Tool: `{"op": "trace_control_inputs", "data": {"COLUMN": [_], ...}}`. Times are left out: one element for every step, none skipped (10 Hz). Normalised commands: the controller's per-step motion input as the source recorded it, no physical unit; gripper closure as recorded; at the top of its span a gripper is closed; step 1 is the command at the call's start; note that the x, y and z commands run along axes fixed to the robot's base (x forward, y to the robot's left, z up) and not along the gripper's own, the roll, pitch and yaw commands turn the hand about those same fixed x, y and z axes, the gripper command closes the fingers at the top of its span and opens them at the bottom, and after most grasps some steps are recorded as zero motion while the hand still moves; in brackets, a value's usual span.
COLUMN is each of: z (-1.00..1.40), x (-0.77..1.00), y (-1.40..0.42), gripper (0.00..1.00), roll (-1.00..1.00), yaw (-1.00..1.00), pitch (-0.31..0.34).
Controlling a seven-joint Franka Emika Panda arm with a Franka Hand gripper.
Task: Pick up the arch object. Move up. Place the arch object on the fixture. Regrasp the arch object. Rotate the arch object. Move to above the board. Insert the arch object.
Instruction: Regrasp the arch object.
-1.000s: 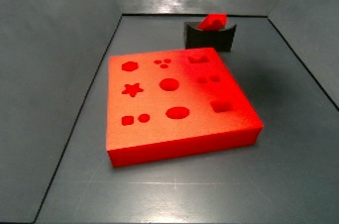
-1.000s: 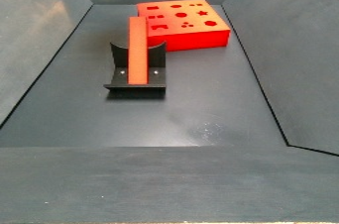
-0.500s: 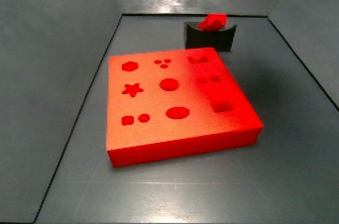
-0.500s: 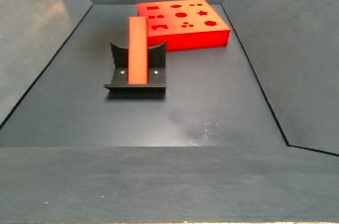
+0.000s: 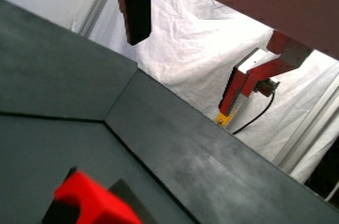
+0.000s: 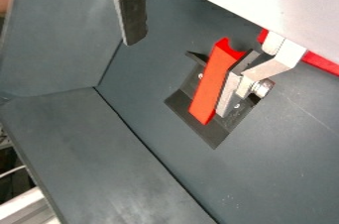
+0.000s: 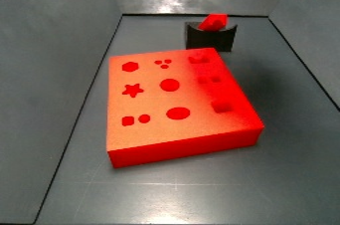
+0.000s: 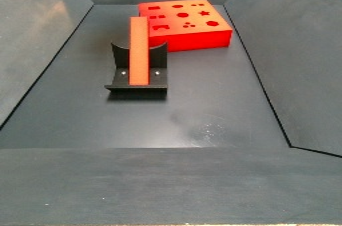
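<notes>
The gripper (image 6: 199,25) hangs high with its fingers (image 6: 130,15) spread apart and nothing between them. Well below it, the arch object (image 6: 209,81) lies along the fixture (image 8: 136,74). Beyond the fixture sits the board (image 8: 187,23).

One gripper (image 6: 199,35) hangs above the floor, its two fingers (image 6: 130,15) spread wide with nothing between them. Below it lie one red arch object (image 8: 139,50), resting on one dark fixture (image 8: 136,82), and one orange-red board (image 8: 187,25) beyond the fixture.
</notes>
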Motion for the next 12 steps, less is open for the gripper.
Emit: {"op": "trace_control_inputs", "data": {"z": [-1.0,-1.0,-1.0,-1.0,-1.0,-1.0,-0.95,-0.84,-0.62,-0.47,-0.27,-0.17], "x": [0.05,0.06,0.07,0.08,0.09,0.1,0.12,0.11,0.11,0.1,0.09,0.08], "y": [0.04,0.03,0.03,0.03,0.02,0.02,0.01,0.01,0.0,0.0,-0.01,-0.01], "gripper": [0.0,0.0,0.0,0.0,0.0,0.0,0.0,0.0,0.0,0.0,0.0,0.0], "roll": [0.12,0.09,0.07,0.06,0.06,0.07,0.07,0.07,0.07,0.07,0.08,0.07], "yaw": [0.09,0.08,0.07,0.05,0.04,0.03,0.01,0.0,0.0,0.01,0.02,0.02], "pitch": [-0.019,-0.037,-0.053,-0.058,-0.06,-0.055,-0.039,-0.03,-0.007,0.005,0.005,0.007]}}
